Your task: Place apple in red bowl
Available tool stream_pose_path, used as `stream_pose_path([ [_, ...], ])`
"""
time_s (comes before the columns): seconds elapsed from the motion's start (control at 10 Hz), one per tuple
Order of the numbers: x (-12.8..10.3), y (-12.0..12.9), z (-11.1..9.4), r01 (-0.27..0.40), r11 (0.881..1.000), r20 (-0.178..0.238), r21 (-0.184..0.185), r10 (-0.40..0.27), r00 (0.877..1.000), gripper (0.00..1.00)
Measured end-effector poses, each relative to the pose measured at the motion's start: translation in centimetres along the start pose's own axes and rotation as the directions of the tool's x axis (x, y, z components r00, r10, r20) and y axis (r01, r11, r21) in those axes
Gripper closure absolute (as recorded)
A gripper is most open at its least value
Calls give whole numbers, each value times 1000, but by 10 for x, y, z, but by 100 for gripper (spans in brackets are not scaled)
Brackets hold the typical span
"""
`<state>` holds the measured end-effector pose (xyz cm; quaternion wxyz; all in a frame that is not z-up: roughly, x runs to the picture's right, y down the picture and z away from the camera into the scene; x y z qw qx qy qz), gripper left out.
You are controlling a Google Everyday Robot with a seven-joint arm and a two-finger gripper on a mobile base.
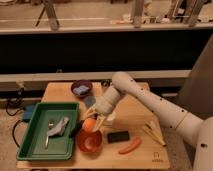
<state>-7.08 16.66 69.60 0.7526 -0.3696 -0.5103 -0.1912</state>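
In the camera view we see our gripper [93, 121] low over the wooden bench [135, 107], its fingers [100, 120] opening around the apple [89, 124]. The apple is just above the far rim of the red bowl [89, 141], which sits directly below the fingers. To the left of the fingers lies the green tray [35, 150]. Behind them stands the purple bowl [81, 88]. To the right, below the fingers, lie a black block [118, 136] and an orange carrot [130, 146].
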Motion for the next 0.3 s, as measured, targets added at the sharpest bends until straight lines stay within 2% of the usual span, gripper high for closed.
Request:
stream_pose_path([
  [0.3,-1,2,5,19,999,7,-29,-18,1000,20],
])
